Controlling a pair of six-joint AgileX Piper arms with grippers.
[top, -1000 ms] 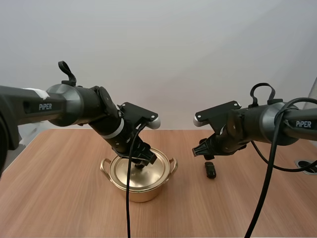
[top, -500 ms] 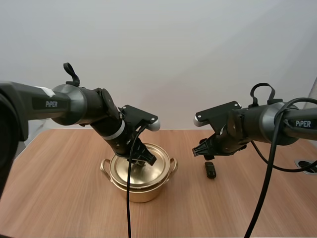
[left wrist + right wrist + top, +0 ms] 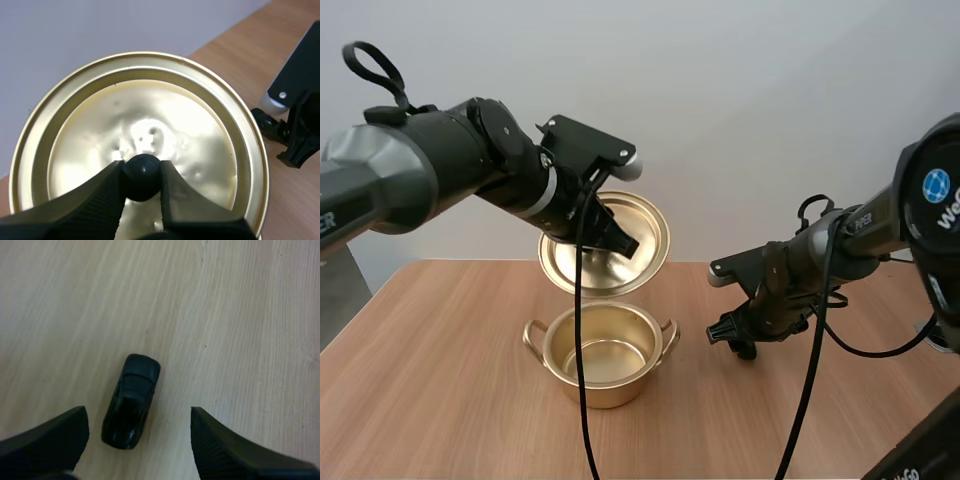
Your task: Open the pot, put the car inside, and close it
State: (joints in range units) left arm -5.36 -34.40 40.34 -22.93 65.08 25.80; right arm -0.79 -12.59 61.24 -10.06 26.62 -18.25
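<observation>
— Two grippers are at work. What does the left gripper [image 3: 141, 176] hold?
— It pinches the black knob [image 3: 141, 170] of the golden lid [image 3: 75, 125], which hangs tilted in the air above the pot [image 3: 605, 358]. The pot stands open a little left of mid-desk [image 3: 440, 400].
— And the right gripper [image 3: 139, 422]?
— Its fingers [image 3: 220, 445] stand wide apart, low over the black car [image 3: 131, 401], one on each side and not touching it. The car lies on bare wood a little right of mid-desk, well apart from the pot.
</observation>
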